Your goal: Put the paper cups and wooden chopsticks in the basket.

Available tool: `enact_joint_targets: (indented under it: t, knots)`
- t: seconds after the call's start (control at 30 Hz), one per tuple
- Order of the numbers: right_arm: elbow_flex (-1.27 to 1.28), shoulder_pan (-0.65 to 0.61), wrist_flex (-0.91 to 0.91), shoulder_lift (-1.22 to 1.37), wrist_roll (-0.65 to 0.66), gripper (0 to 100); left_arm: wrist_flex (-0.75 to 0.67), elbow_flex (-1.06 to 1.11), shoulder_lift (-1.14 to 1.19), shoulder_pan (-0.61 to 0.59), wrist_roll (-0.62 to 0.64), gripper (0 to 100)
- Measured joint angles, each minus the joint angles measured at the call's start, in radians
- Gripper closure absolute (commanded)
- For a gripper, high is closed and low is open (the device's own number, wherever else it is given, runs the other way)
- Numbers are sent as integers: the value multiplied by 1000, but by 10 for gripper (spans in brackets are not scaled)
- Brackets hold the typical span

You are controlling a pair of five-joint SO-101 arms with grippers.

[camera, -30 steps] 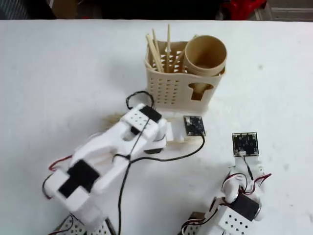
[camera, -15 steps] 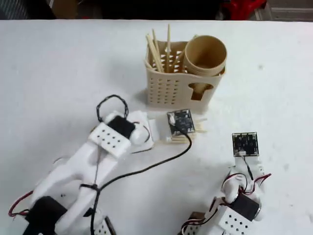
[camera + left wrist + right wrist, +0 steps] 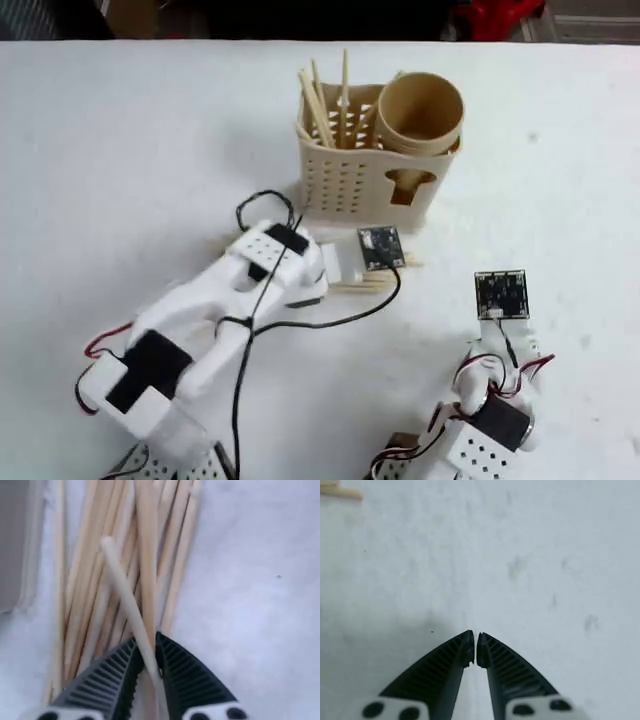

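Observation:
A cream perforated basket (image 3: 350,180) stands at the table's back middle, holding a paper cup (image 3: 420,108) and several upright wooden chopsticks (image 3: 325,100). More chopsticks (image 3: 372,278) lie on the table in front of the basket, under the left arm's wrist. In the left wrist view my left gripper (image 3: 146,652) is shut on one pale chopstick (image 3: 125,592) that crosses the pile of chopsticks (image 3: 150,540) beneath. My right gripper (image 3: 474,647) hangs shut over bare white table, holding nothing.
The right arm (image 3: 497,400) is folded near the table's front right. The left arm (image 3: 210,320) stretches from the front left toward the basket, its black cable (image 3: 330,320) looping across the table. Bare white tabletop (image 3: 130,150) lies to the left and right.
The left arm swung left and back half a second ago, then returned toward the basket front; its wrist now sits over the loose chopsticks. The right arm has not moved.

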Motion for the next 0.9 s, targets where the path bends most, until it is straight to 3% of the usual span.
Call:
enact_joint_targets:
  t: [0.2, 0.3, 0.67, 0.9]
  knots:
    - [0, 0, 0, 0, 0, 974, 31, 18, -94, -17, 0, 928]
    - [0, 0, 0, 0, 0, 974, 29, 60, -157, -17, 0, 981]
    - [0, 0, 0, 0, 0, 974, 31, 69, -206, -17, 2, 980]
    - [0, 0, 0, 0, 0, 974, 103, 69, -470, -34, 81, 980]
